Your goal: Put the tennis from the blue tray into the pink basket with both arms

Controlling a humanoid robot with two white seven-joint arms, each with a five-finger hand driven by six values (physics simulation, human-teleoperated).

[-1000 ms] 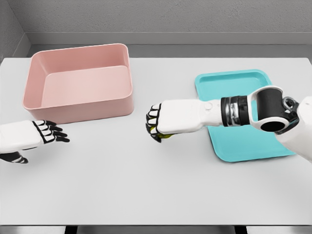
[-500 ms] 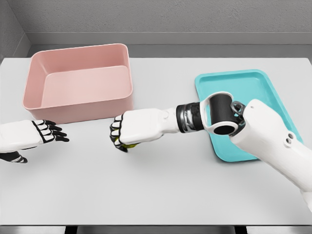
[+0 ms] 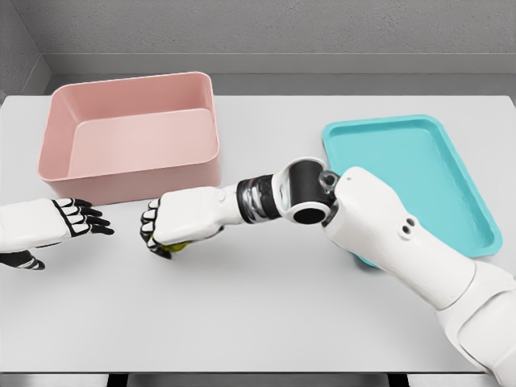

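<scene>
My right hand (image 3: 161, 235) reaches far to the left across the table and is shut on the yellow-green tennis ball (image 3: 176, 246), which peeks out under the curled fingers. It hangs just in front of the pink basket (image 3: 133, 173), near that basket's front right corner. My left hand (image 3: 81, 219) lies at the left edge of the table with its fingers spread and holds nothing, a short gap away from the right hand. The blue tray (image 3: 419, 173) at the right has nothing in it.
The white right forearm and elbow (image 3: 302, 193) stretch over the table's middle and cover the tray's near left corner. The grey table (image 3: 242, 314) runs on toward me below the arms.
My right hand has carried the tennis ball steadily leftward, from beside the tray to close to the left hand. The left hand has stayed put.
</scene>
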